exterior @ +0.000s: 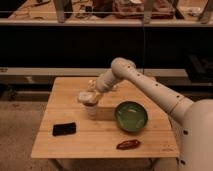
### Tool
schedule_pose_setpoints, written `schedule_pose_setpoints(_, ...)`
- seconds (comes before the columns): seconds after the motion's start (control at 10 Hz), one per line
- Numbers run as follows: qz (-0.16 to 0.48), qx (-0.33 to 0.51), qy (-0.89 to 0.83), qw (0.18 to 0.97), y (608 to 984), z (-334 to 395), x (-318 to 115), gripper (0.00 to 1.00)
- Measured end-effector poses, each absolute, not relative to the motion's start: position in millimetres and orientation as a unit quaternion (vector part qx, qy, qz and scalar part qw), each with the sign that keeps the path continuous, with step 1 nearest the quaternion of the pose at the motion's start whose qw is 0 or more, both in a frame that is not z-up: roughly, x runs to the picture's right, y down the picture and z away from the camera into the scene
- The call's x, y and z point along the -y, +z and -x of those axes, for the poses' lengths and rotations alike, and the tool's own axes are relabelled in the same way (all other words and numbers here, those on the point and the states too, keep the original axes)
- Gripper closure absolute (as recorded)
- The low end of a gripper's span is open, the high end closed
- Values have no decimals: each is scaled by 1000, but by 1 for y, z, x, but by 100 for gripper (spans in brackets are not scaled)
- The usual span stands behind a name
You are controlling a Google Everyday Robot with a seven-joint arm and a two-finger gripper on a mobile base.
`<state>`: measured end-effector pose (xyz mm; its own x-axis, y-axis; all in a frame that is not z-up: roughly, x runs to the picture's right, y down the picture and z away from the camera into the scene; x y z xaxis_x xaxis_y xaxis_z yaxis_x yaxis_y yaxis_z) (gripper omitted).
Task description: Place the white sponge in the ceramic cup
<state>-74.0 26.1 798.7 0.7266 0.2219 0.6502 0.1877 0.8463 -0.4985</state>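
The ceramic cup [92, 110] stands upright on the wooden table [75, 145], left of centre. The white sponge [85, 96] is an off-white pad held flat right above the cup's mouth, overhanging it slightly to the left. My gripper [90, 92] reaches down from the upper right and is shut on the sponge, directly over the cup. The cup's rim is hidden behind the sponge, so I cannot tell whether the two touch.
A green round bowl [131, 116] sits right of the cup. A black rectangular block [64, 129] lies at the front left. A reddish-brown elongated item [128, 144] lies near the front edge. Dark shelving runs behind the table.
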Motion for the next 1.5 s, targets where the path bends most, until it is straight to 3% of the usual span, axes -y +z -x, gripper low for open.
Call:
schedule_pose_setpoints(0.6,281,356,-12,891,803,68,-27,26)
schedule_pose_setpoints(0.7,278,352,-17,893,803,69,-25,21)
schedule_pose_setpoints(1.5,297,327,-19,897,805,54,-30,20)
